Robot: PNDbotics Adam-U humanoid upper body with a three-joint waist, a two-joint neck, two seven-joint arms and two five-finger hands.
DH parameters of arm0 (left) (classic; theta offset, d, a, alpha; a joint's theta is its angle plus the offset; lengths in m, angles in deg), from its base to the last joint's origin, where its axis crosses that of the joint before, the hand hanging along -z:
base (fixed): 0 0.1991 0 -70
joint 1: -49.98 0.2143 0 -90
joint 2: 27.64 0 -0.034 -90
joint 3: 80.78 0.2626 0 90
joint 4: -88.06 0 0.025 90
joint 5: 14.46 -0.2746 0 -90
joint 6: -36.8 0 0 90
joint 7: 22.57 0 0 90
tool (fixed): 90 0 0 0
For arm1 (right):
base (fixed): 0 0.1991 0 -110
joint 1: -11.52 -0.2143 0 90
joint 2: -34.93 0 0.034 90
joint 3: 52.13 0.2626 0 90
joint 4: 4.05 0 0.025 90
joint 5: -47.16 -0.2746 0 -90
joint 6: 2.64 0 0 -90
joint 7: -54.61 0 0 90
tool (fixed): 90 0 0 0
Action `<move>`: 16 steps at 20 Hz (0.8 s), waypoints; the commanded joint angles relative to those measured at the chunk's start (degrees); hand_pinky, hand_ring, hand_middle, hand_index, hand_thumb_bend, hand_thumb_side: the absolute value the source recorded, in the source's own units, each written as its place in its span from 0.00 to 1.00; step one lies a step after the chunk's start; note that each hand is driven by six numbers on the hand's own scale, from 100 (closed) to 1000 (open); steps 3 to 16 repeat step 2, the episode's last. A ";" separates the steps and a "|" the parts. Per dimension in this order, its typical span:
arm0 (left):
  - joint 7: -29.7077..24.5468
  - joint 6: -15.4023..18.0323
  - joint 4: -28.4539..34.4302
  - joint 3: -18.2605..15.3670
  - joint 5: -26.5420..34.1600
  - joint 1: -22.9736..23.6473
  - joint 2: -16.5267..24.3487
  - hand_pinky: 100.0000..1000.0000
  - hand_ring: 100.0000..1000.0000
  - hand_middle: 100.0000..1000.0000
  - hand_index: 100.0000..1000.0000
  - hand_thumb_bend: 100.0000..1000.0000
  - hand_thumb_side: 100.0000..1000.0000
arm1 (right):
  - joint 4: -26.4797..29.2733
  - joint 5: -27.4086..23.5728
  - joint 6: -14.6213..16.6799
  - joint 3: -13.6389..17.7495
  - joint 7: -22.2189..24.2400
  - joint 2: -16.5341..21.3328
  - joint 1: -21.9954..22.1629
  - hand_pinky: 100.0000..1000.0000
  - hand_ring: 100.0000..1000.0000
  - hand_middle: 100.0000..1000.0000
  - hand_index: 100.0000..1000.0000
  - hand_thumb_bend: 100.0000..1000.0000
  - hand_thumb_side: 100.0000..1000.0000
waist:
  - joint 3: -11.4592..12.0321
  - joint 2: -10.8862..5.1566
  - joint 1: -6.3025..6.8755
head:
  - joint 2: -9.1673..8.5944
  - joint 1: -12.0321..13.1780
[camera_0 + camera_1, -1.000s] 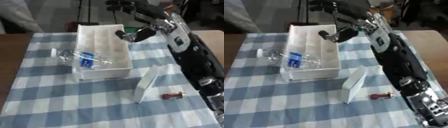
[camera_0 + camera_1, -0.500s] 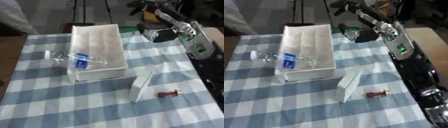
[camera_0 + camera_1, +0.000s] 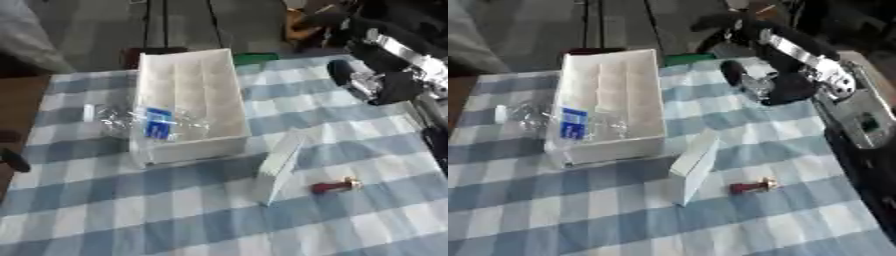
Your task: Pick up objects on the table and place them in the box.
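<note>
The white box [image 3: 229, 107] stands open at the centre left of the checked cloth. A clear plastic bottle [image 3: 149, 125] with a blue label lies across the box's left wall, its cap end outside. Right of the box, my black right hand [image 3: 773, 86] hovers above the cloth with its fingers curled; I see nothing clearly held in them. Near the box's front right corner lies a narrow white carton [image 3: 280, 164]. A small red thing with a gold tip [image 3: 335, 186] rests on the cloth to its right. Dark rounded shapes [image 3: 12, 160] at the left edge may be my left hand.
The blue and white checked cloth [image 3: 175, 215] covers the table, with brown tabletop [image 3: 17, 100] showing at the left. Beyond the far edge are dark stands, a green thing [image 3: 255, 57] and floor. My right arm [image 3: 859, 125] runs down the right side.
My right hand has drawn away from over the box's far right part to the right of the box. The camera has shifted slightly too, so the whole scene sits a little differently.
</note>
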 commanded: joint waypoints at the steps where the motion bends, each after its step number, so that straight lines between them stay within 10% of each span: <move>1: -2.00 0.73 0.91 -0.26 -0.70 -0.05 0.58 0.47 0.71 0.74 0.86 0.85 0.52 | 3.61 -3.15 10.75 1.64 12.92 2.73 1.04 0.85 0.75 0.89 1.00 0.00 0.48 | 0.04 -0.46 -0.01 | 0.09 0.44; 16: -2.38 0.79 0.91 -0.27 -0.86 -0.04 0.48 0.47 0.71 0.74 0.86 0.85 0.53 | 4.19 -3.73 10.76 1.98 13.39 2.81 1.79 0.83 0.74 0.88 1.00 0.00 0.50 | -0.08 -0.37 -0.01 | 0.06 0.52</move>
